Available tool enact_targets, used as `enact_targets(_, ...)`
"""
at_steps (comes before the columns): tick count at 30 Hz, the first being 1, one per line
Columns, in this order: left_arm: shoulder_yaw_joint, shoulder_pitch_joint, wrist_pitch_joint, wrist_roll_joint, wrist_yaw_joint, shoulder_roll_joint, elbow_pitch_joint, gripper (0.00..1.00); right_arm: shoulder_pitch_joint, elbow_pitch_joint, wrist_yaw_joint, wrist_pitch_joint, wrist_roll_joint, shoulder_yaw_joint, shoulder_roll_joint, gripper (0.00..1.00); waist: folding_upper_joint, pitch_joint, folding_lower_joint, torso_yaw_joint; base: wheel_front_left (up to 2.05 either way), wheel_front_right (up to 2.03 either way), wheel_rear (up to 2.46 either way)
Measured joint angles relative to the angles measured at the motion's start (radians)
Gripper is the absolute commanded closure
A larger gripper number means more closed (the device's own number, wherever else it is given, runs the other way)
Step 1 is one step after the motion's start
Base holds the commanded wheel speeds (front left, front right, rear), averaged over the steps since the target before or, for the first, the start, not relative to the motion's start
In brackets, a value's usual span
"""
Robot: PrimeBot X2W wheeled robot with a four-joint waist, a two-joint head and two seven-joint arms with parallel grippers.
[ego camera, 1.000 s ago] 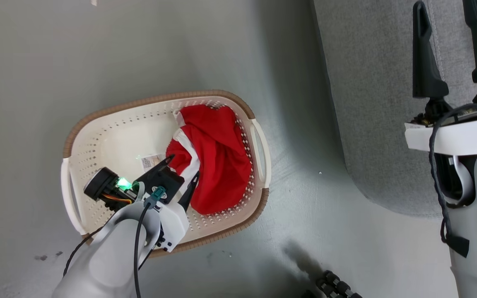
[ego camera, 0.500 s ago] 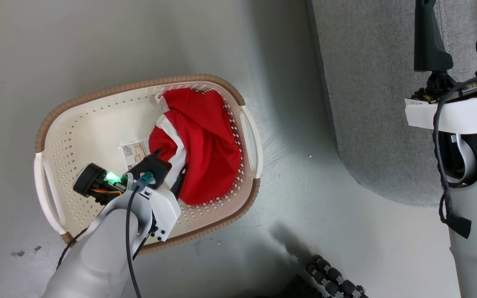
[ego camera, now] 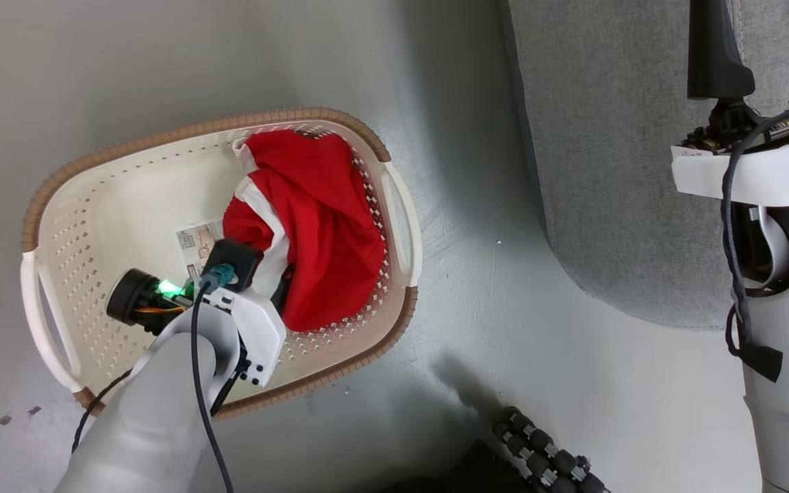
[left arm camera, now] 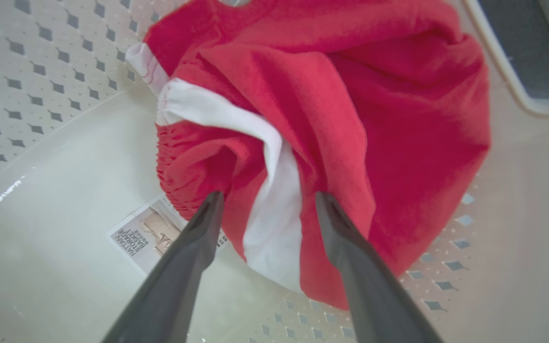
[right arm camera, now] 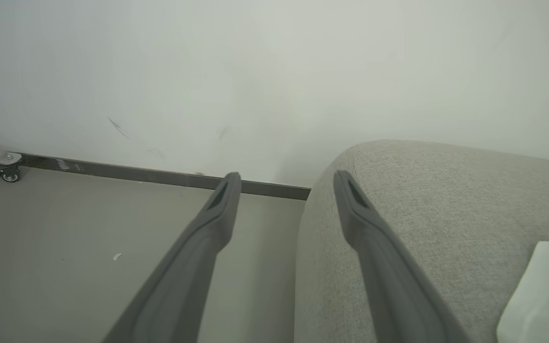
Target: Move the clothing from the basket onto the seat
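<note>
The red clothing [ego camera: 312,226] with its white panels lies bunched at the right end of the cream basket [ego camera: 182,130], which stands on the floor. My left gripper [ego camera: 261,267] reaches down into the basket. In the left wrist view this gripper [left arm camera: 269,196] is open, and its two fingertips touch the clothing [left arm camera: 350,109] on either side of a white fold. The grey seat [ego camera: 607,171] lies to the right of the basket. My right gripper [ego camera: 761,41] hangs open over the seat [right arm camera: 446,214] with nothing between its fingers [right arm camera: 287,177].
A printed sticker [ego camera: 192,246] lies on the basket floor beside the clothing. A black ribbed part [ego camera: 545,459] shows at the bottom edge. Ahead of the right gripper are a pale wall, a dark baseboard [right arm camera: 136,174] and a small caster [right arm camera: 7,174].
The head camera has shifted, so the basket and seat sit further left and higher in the picture. My left gripper has sunk lower onto the clothing, still open. The right gripper stays open.
</note>
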Motion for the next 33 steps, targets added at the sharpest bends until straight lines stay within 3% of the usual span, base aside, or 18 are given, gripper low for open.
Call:
enact_targets(15,-0.026,-0.034,0.025,-0.110,-0.001,0.001,0.009,0.00,-0.022,0.008,0.000,0.000,0.008,0.002,0.000,0.00,0.0000,0.023,0.0000,-0.025,0.00,0.00,0.00)
enact_targets(16,-0.029,-0.036,0.025,-0.117,-0.001,0.001,0.009,0.07,-0.022,0.008,0.000,0.000,0.008,0.002,0.000,0.00,0.0000,0.024,0.0000,-0.026,0.00,0.00,0.00)
enact_targets(18,-0.034,-0.041,0.025,-0.124,-0.001,0.001,0.010,0.69,-0.022,0.010,0.000,0.000,0.008,0.002,0.000,0.00,0.0000,0.025,0.0000,-0.028,0.00,0.00,0.00)
enact_targets(19,-0.038,-0.042,0.025,-0.128,-0.001,0.001,0.011,0.93,-0.022,0.010,0.000,0.000,0.008,0.002,0.000,0.00,0.0000,0.025,0.0000,-0.029,0.00,0.00,0.00)
enact_targets(20,-0.044,-0.044,0.025,-0.131,-0.001,0.001,0.011,1.00,-0.022,0.011,0.000,0.000,0.008,0.002,0.000,0.00,0.0000,0.026,0.0000,-0.030,0.00,0.00,0.00)
enact_targets(33,-0.094,-0.053,-0.040,-0.175,-0.015,0.001,-0.019,1.00,-0.022,0.020,0.000,0.000,0.004,-0.020,0.000,0.00,0.0000,0.010,0.0000,-0.021,0.00,0.00,0.00)
